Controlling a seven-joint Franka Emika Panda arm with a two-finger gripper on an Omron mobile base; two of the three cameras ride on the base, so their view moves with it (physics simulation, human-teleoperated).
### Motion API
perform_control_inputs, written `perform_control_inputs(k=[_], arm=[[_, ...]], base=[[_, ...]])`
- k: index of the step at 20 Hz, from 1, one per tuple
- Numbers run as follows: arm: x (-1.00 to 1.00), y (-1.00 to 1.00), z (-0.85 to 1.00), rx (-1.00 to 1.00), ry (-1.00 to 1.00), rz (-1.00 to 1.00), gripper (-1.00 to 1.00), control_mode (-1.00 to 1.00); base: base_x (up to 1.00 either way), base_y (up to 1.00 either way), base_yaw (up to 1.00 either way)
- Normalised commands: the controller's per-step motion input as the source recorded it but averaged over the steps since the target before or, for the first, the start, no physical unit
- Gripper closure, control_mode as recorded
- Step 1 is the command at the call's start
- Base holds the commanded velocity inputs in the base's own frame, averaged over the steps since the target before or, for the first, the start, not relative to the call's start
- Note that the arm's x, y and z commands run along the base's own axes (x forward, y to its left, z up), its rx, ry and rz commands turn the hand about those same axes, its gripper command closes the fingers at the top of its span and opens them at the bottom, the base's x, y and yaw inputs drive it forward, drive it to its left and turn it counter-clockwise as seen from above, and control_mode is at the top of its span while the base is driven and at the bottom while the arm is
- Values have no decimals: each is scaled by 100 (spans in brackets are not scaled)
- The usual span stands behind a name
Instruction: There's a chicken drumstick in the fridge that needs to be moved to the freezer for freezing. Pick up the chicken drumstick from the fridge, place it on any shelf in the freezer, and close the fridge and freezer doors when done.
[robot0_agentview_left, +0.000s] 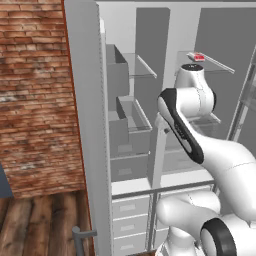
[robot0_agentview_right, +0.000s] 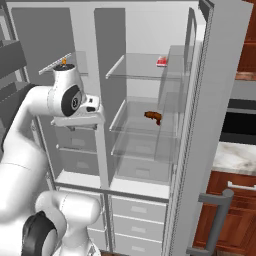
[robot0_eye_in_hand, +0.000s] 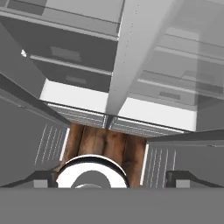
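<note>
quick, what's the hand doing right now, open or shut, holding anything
Hand: open and holding nothing; the chicken drumstick lies on a glass shelf in the fridge.

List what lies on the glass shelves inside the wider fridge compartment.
A chicken drumstick lies on the middle shelf; a small red-and-white item sits on the top shelf. The drawers' contents are hidden.

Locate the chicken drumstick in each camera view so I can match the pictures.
Left base view: not visible; the arm covers that stretch of the fridge.
Right base view: chicken drumstick right of centre, on the fridge's middle glass shelf.
Hand view: not in it.
Shared landmark: the upright divider between freezer and fridge.
</note>
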Motion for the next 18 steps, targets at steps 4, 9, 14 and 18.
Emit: perform_control_inputs(k=[4,9,14,18], arm=[[12,-89,-1,-1,-1,12,-100,-100],[29,-88,0,0,0,8,-100,-100],[73,-46,-1,0,0,2,-100,-100],[83,-30,-3,0,0,0,-100,-100]], base=[[0,0,0],[0,0,0],[0,0,0],[0,0,0]])
